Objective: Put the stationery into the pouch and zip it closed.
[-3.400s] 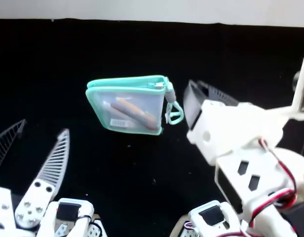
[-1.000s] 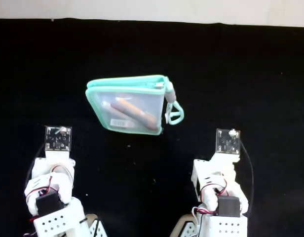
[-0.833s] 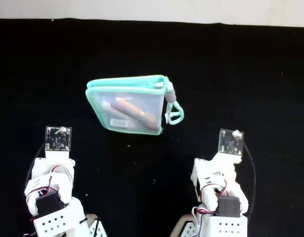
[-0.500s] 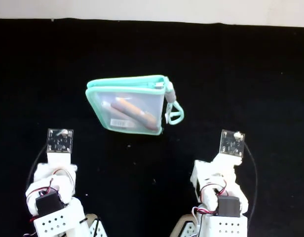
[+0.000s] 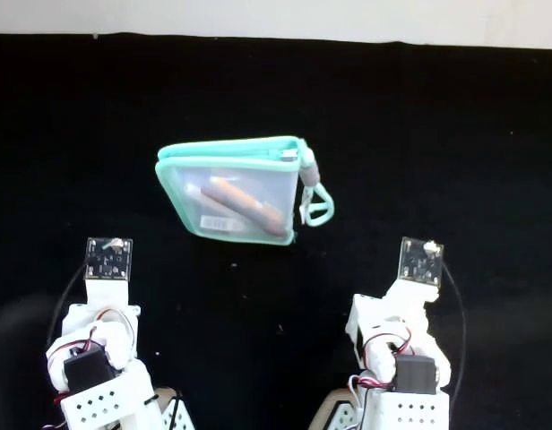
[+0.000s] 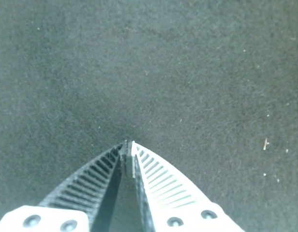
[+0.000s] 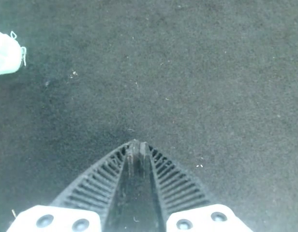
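A mint-green pouch (image 5: 231, 188) with a clear front lies on the black table (image 5: 419, 125), left of centre and toward the back. Stationery, among it an orange-brown piece (image 5: 249, 204), shows inside through the clear side. Its zip runs closed along the top edge, and a loop strap (image 5: 315, 208) hangs off its right end. Both arms are folded back at the near edge, well short of the pouch. My left gripper (image 6: 128, 145) is shut with nothing in it, over bare cloth. My right gripper (image 7: 137, 144) is shut and empty too; a corner of the pouch (image 7: 5, 57) shows in its wrist view.
The black cloth (image 6: 187, 72) covers the whole table, and a pale wall (image 5: 276, 16) runs along the far edge. The left arm's base (image 5: 101, 394) and the right arm's base (image 5: 397, 385) stand at the near edge.
Since 3.4 s ago both arms drew back from beside the pouch to the near edge and their fingers closed. In the last second only slight settling shows. The pouch has not moved.
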